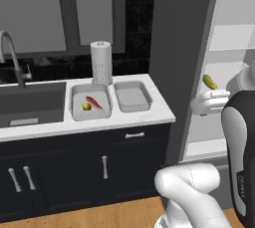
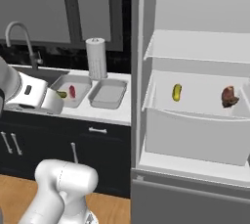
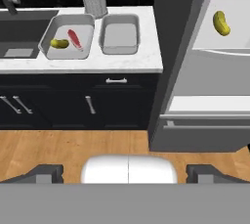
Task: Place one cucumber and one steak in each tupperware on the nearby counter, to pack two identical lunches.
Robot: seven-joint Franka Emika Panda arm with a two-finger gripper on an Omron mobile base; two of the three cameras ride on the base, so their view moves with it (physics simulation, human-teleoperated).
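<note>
Wood floor (image 3: 73,147), navy cabinets (image 3: 73,103), counter (image 3: 127,61)

White marble-look counter (image 1: 144,117) tops dark navy cabinets (image 1: 64,172) with silver handles. Two light-grey rectangular tupperware trays, one (image 1: 90,103) holding a yellow-green cucumber (image 1: 86,106) and slim red steak (image 1: 94,102), the other (image 1: 132,96) bare grey. Another glossy yellow-green cucumber (image 2: 177,92) and a brown-red steak chunk (image 2: 228,97) lie on pale shelving.

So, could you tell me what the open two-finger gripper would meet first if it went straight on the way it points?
Probably the dark navy cabinet front below the white marble-look counter; depth is unclear, and nothing shows nearer in the hand view.
</note>
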